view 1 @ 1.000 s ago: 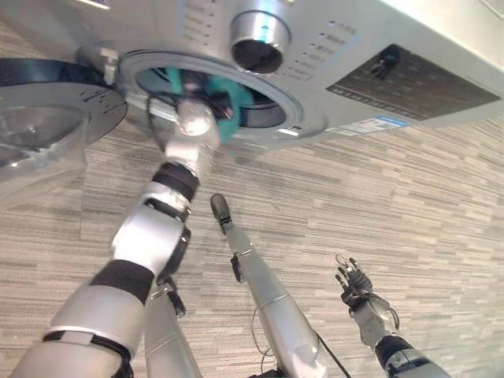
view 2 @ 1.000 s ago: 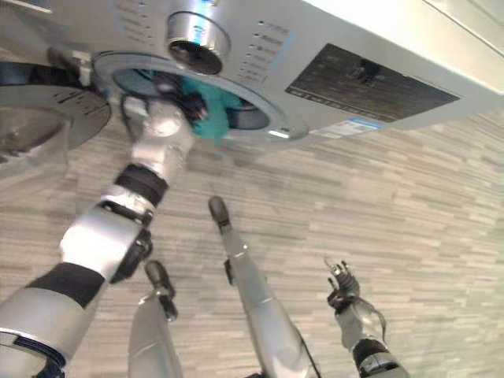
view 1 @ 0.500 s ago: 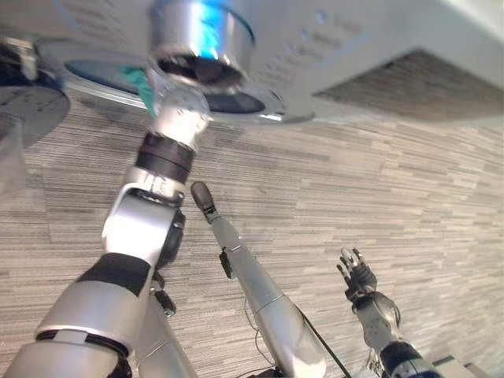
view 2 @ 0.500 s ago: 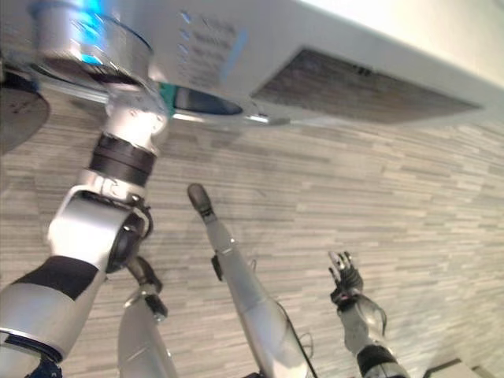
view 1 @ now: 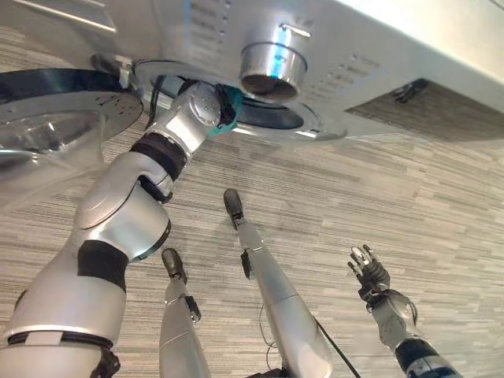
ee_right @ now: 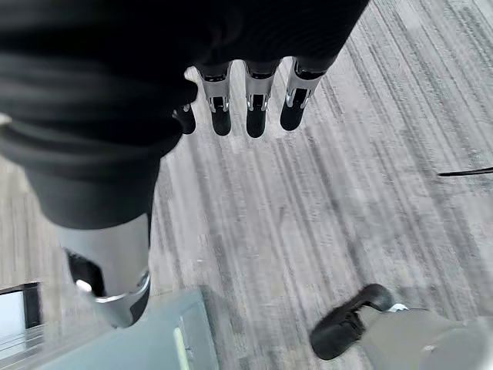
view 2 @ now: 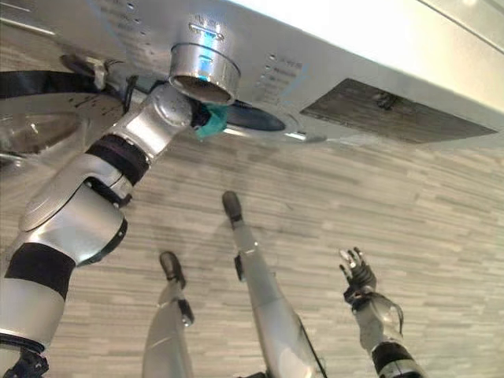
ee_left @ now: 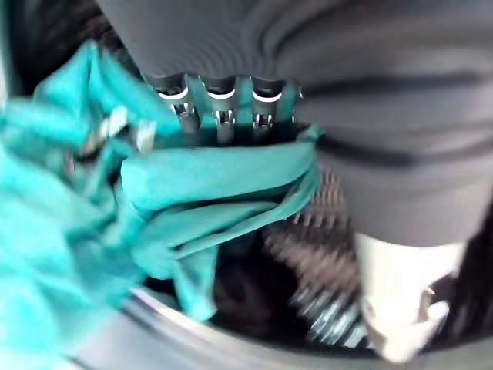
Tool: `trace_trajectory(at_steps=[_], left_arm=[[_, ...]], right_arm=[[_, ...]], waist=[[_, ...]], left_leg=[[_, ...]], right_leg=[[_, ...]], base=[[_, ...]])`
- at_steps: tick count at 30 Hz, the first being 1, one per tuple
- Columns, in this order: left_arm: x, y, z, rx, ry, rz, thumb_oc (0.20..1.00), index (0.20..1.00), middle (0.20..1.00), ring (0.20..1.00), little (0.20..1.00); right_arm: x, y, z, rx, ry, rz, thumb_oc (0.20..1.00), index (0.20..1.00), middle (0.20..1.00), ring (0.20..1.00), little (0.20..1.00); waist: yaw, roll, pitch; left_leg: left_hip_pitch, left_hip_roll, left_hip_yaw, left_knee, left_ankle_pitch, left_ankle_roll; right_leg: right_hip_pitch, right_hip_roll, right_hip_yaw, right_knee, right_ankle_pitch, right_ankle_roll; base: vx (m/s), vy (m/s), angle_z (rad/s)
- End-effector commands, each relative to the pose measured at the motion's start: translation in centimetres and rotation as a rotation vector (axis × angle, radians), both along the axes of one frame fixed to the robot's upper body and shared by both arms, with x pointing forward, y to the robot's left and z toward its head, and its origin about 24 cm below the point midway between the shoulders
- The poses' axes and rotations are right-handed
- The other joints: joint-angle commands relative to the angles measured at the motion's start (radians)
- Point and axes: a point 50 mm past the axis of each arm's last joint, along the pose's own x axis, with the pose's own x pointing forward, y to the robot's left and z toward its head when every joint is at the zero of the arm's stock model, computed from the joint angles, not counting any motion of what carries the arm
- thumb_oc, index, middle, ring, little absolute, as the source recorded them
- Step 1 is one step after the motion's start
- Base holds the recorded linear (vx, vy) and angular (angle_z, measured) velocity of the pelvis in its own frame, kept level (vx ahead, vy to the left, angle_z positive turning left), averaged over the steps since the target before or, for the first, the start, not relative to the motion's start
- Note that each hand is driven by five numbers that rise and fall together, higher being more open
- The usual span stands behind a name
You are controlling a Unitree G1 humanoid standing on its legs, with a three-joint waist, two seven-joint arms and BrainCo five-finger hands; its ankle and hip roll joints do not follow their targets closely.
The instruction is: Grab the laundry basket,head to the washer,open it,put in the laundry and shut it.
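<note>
The silver washer (view 1: 370,47) stands in front of me, its round door (view 1: 55,118) swung open to the left. My left arm reaches into the door opening (view 1: 272,118). In the left wrist view my left hand (ee_left: 222,108) is inside the dark drum, its fingers spread open over a bunch of teal cloth (ee_left: 216,173). A corner of that cloth (view 2: 209,122) shows at the opening's rim beside the wrist. My right hand (view 1: 370,272) hangs low at the right over the floor, its fingers (ee_right: 254,108) straight and holding nothing.
A big chrome dial (view 1: 272,63) sticks out above the opening, with a dark panel (view 1: 425,98) to its right. Striped grey carpet (view 1: 378,197) covers the floor. The edge of a pale grey-green object (ee_right: 146,331) lies below my right hand.
The camera has shifted a little. My left hand has gone from the opening's rim deeper into the drum with the teal cloth. The right hand has stayed low at the right.
</note>
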Motion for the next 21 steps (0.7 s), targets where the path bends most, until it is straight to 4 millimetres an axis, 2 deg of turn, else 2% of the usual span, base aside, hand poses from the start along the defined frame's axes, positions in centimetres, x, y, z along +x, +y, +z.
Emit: trace_trajectory(at_steps=[1,2,3,6,9,13,14,15,18,19,20,21], left_arm=[[-2.5,-5.4,2.9,0.125,-0.144,-0.186,1.000,1.000,1.000,1.000,1.000],[-2.5,-5.3,2.1,0.148,-0.136,-0.188,1.000,1.000,1.000,1.000,1.000],[-2.6,-5.3,1.0,0.147,-0.129,-0.198,1.000,1.000,1.000,1.000,1.000],[-2.8,-5.3,0.0,0.133,-0.124,-0.214,1.000,1.000,1.000,1.000,1.000],[-3.8,-5.8,-0.3,0.031,-0.130,-0.274,1.000,1.000,1.000,1.000,1.000],[-4.0,-5.7,-1.1,-0.025,-0.118,-0.291,1.000,1.000,1.000,1.000,1.000],[-3.8,-5.3,-2.7,-0.076,-0.083,-0.273,1.000,1.000,1.000,1.000,1.000],[-3.8,-5.3,-2.7,-0.076,-0.083,-0.273,1.000,1.000,1.000,1.000,1.000],[-3.5,-4.2,-6.1,-0.155,0.012,-0.230,1.000,1.000,1.000,1.000,1.000],[-3.5,-4.2,-6.1,-0.156,0.012,-0.229,1.000,1.000,1.000,1.000,1.000],[-3.3,-3.4,-8.3,-0.213,0.065,-0.187,1.000,1.000,1.000,1.000,1.000],[-3.3,-3.2,-9.3,-0.222,0.090,-0.170,1.000,1.000,1.000,1.000,1.000]], right_arm=[[-1.7,-2.0,-0.9,-0.016,0.084,-0.046,1.000,1.000,1.000,1.000,1.000],[-2.0,-2.0,-1.2,-0.014,0.100,-0.047,1.000,1.000,1.000,1.000,1.000],[-2.1,-2.2,-1.3,-0.014,0.108,-0.050,1.000,1.000,1.000,1.000,1.000],[-2.1,-2.4,-1.2,-0.017,0.109,-0.057,1.000,1.000,1.000,1.000,1.000],[-2.1,-2.6,-1.1,-0.025,0.101,-0.051,1.000,1.000,1.000,1.000,1.000],[-2.2,-2.6,-1.0,-0.026,0.097,-0.048,1.000,1.000,1.000,1.000,1.000],[-1.8,-2.6,-0.8,-0.035,0.088,-0.042,1.000,1.000,1.000,1.000,1.000],[-1.8,-2.6,-0.8,-0.035,0.089,-0.042,1.000,1.000,1.000,1.000,1.000],[-1.5,-2.2,-0.8,-0.039,0.086,-0.033,1.000,1.000,1.000,1.000,1.000],[-1.5,-2.2,-0.8,-0.039,0.087,-0.032,1.000,1.000,1.000,1.000,1.000],[-1.4,-1.7,-1.0,-0.033,0.086,-0.023,1.000,1.000,1.000,1.000,1.000],[-1.2,-1.5,-1.0,-0.032,0.087,-0.020,1.000,1.000,1.000,1.000,1.000]], waist=[[-0.038,0.045,-0.022],[-0.034,0.045,-0.021],[-0.036,0.033,-0.020],[-0.029,0.034,-0.017],[-0.018,0.035,-0.016],[-0.013,0.037,-0.018],[-0.005,0.035,-0.017],[-0.006,0.035,-0.017],[0.003,0.032,-0.015],[0.002,0.032,-0.016],[0.010,0.030,-0.012],[0.013,0.030,-0.010]], left_leg=[[0.081,0.037,-0.019,0.109,-0.047,0.067],[0.078,0.034,-0.022,0.112,-0.041,0.066],[0.062,0.017,-0.023,0.114,-0.010,0.066],[0.059,0.012,-0.030,0.118,-0.008,0.066],[0.060,0.003,-0.040,0.121,-0.001,0.066],[0.062,-0.004,-0.045,0.122,0.000,0.066],[0.068,-0.012,-0.051,0.120,-0.002,0.067],[0.069,-0.012,-0.051,0.119,-0.002,0.067],[0.072,-0.017,-0.052,0.119,-0.009,0.069],[0.072,-0.017,-0.052,0.119,-0.009,0.069],[0.067,-0.022,-0.058,0.124,-0.010,0.070],[0.066,-0.023,-0.060,0.125,-0.008,0.071]], right_leg=[[-0.012,0.035,-0.025,0.047,-0.154,0.105],[-0.008,0.031,-0.025,0.044,-0.153,0.106],[-0.006,0.016,-0.024,0.025,-0.125,0.098],[0.002,0.011,-0.027,0.022,-0.127,0.097],[0.020,0.001,-0.033,0.016,-0.127,0.096],[0.034,-0.005,-0.035,0.010,-0.128,0.096],[0.052,-0.014,-0.039,-0.001,-0.126,0.096],[0.053,-0.014,-0.039,-0.001,-0.126,0.096],[0.063,-0.019,-0.042,-0.012,-0.122,0.096],[0.063,-0.019,-0.042,-0.012,-0.122,0.096],[0.068,-0.023,-0.042,-0.018,-0.120,0.095],[0.070,-0.024,-0.043,-0.021,-0.120,0.095]], base=[[0.00,0.000,0.00],[-0.10,-0.022,0.02],[-0.10,-0.022,0.05],[-0.05,0.008,0.05],[-0.03,0.024,0.09],[-0.02,0.027,0.07],[-0.03,0.032,0.03],[-0.04,0.050,0.02],[-0.02,0.025,0.06],[0.00,0.000,0.00],[0.00,0.000,0.00],[-0.04,0.013,0.02]])
